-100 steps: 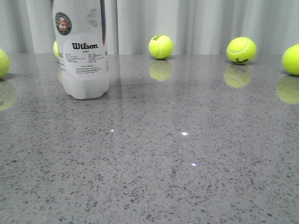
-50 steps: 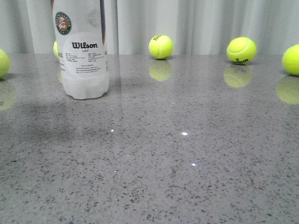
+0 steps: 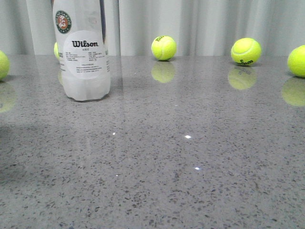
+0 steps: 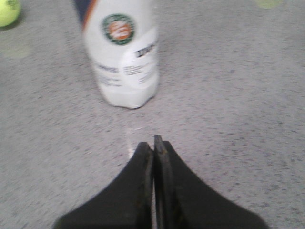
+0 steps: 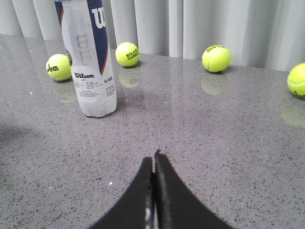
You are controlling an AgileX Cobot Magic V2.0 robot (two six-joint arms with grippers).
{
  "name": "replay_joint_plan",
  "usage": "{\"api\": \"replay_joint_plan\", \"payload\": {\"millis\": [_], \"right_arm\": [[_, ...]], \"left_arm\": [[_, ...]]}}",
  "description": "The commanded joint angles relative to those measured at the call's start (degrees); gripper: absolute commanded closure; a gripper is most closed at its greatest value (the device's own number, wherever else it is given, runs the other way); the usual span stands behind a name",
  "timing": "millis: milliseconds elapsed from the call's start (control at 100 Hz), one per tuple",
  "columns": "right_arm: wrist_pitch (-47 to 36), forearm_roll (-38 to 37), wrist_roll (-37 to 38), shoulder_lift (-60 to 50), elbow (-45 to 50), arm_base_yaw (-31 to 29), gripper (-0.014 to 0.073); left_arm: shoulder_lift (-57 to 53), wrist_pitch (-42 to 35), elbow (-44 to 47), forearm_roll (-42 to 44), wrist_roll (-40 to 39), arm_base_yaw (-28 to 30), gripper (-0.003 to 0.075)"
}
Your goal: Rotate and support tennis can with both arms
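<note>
The tennis can [image 3: 85, 52] stands upright at the table's back left, its white Wilson label and round emblem facing the front camera; its top is cut off. It also shows in the left wrist view [image 4: 123, 52] and the right wrist view [image 5: 90, 62], where the navy side with the orange stripe shows. My left gripper [image 4: 153, 142] is shut and empty, a short way in front of the can's base. My right gripper [image 5: 153, 157] is shut and empty, farther from the can, over bare table. Neither gripper shows in the front view.
Several yellow-green tennis balls lie along the back of the grey speckled table [image 3: 190, 157]: one at centre [image 3: 164, 47], one to the right [image 3: 246, 51], one at the right edge [image 3: 297, 61], one at the left edge [image 3: 3, 65]. A white curtain hangs behind.
The can's label has shifted slightly left in the front view. A shadow on the table at the left has moved toward the front left.
</note>
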Motion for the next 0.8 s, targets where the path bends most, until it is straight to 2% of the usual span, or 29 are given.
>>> {"api": "replay_joint_plan", "payload": {"millis": [0, 320, 430, 530, 650, 790], "right_arm": [[-3.9, 0.7, -0.4, 0.4, -1.5, -0.1, 0.0654], [-3.9, 0.7, -0.4, 0.4, -1.5, -0.1, 0.0654], [-3.9, 0.7, -0.4, 0.4, -1.5, -0.1, 0.0654], [-3.9, 0.7, -0.4, 0.4, -1.5, -0.1, 0.0654], [-3.9, 0.7, -0.4, 0.4, -1.5, -0.1, 0.0654], [-3.9, 0.7, -0.4, 0.4, -1.5, -0.1, 0.0654]], "left_arm": [[-2.7, -4.4, -0.5, -0.8, -0.6, 3.1, 0.0739], [-10.9, -4.8, 4.9, 0.6, -0.6, 13.9, 0.0739], [-15.2, -9.9, 9.1, 4.4, -0.9, 17.7, 0.0739], [-20.5, -16.1, 14.1, 4.4, -0.9, 21.2, 0.0739], [-27.5, -21.2, 20.8, 4.9, -4.2, 24.6, 0.0739], [-36.1, -21.3, 28.9, 9.8, -11.6, 27.3, 0.0739]]}}
